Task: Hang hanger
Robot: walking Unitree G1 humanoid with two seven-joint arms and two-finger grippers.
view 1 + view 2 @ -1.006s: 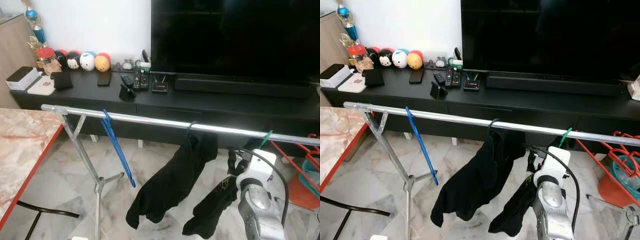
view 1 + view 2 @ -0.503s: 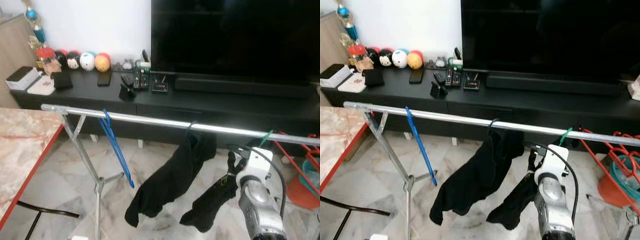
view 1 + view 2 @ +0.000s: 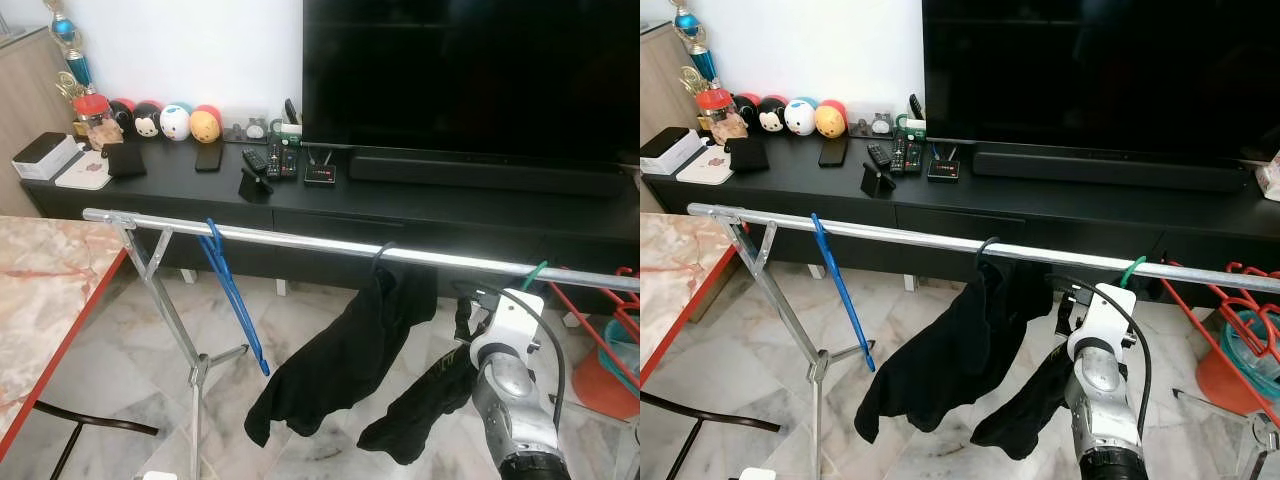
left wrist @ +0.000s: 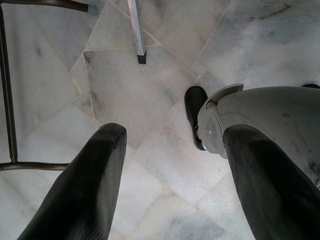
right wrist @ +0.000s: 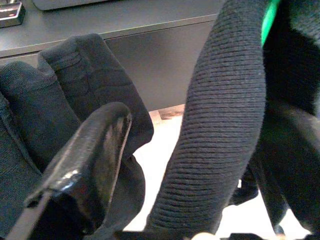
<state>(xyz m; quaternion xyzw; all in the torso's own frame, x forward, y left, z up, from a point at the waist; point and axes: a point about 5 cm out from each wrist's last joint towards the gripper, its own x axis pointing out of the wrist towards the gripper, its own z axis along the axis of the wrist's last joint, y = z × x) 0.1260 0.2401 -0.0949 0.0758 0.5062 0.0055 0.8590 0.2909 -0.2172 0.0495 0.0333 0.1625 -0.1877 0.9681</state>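
While the right pincer (image 5: 165,165) sits raised under the silver rail (image 3: 900,236), its fingers spread around a black garment (image 3: 1025,415), the green hanger (image 3: 1131,268) hooks over that rail just above; left pincer (image 4: 170,170) hangs open above the marble floor (image 4: 150,100)

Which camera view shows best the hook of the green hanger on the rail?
The right eye view: the green hanger hooks over the silver rail above the right gripper. The left eye view shows it similarly; the right wrist view catches a green sliver among black cloth.
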